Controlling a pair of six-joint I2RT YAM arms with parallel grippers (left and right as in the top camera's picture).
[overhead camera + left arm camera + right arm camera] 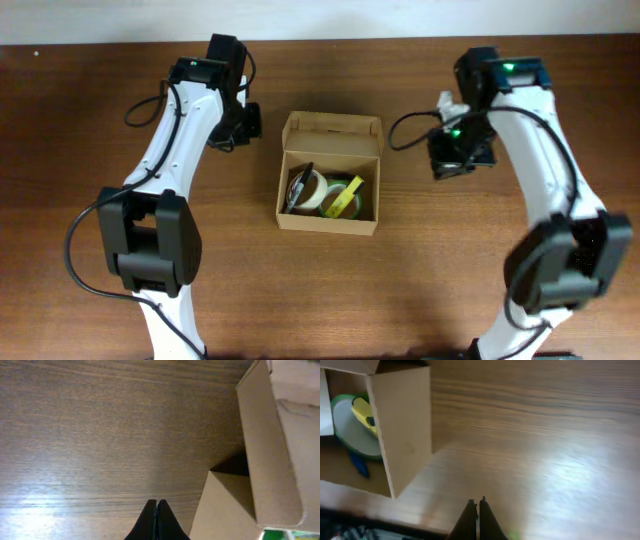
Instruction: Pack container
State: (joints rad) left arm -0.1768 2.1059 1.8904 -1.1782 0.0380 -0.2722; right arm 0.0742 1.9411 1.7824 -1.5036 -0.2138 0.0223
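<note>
The container [330, 218] is a tan cardboard box at the table's middle, its flap lid [332, 133] standing open at the far side. Inside lie tape rolls [312, 189], a yellow-green item [345, 198] and a dark pen. My left gripper [243, 128] is shut and empty, left of the box's far corner; in the left wrist view [156, 504] the box wall [265, 450] is at the right. My right gripper [455, 160] is shut and empty, to the right of the box; in the right wrist view [476, 501] the box side [402, 425] is at upper left.
The wooden table [100, 150] lies bare around the box. The arms' black cables [140, 110] hang over the table near each wrist. The table's far edge [330, 42] runs just behind the grippers.
</note>
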